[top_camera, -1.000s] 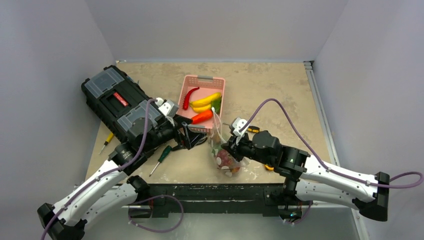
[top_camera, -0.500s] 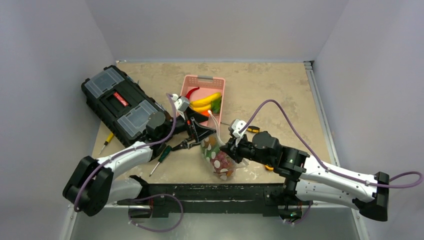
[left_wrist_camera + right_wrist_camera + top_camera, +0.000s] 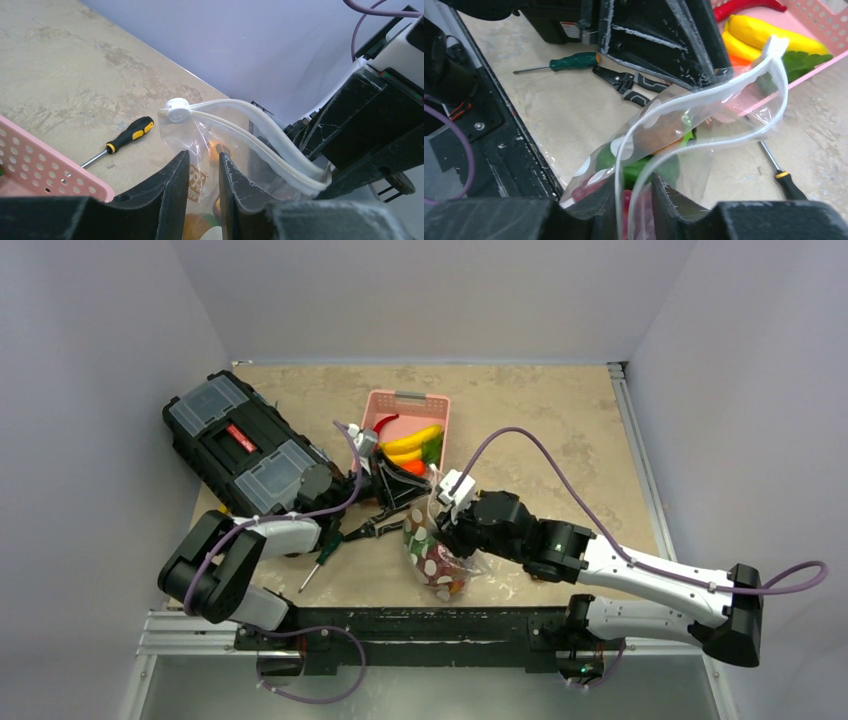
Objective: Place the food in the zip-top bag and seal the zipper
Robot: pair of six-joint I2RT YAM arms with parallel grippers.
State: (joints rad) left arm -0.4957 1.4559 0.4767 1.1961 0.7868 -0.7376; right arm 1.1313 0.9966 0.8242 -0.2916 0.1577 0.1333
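Wrist views alone put zip-top bag (image 3: 674,130) inside left claw (image 3: 203,157), right claw (image 3: 634,182); grips unclear.

One basket (image 3: 440,405) holds two bananas (image 3: 769,34) and one red chili (image 3: 744,6). Near the basket: one toolbox (image 3: 240,445), one dotted bag (image 3: 432,558), one pair of pliers (image 3: 631,87), one green-handled screwdriver (image 3: 326,554), one black-and-yellow screwdriver (image 3: 127,135).

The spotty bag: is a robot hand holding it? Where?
The zip-top bag's rim runs between the right gripper's fingers, its clear side between the left gripper's. Whether either pinches it cannot be told.
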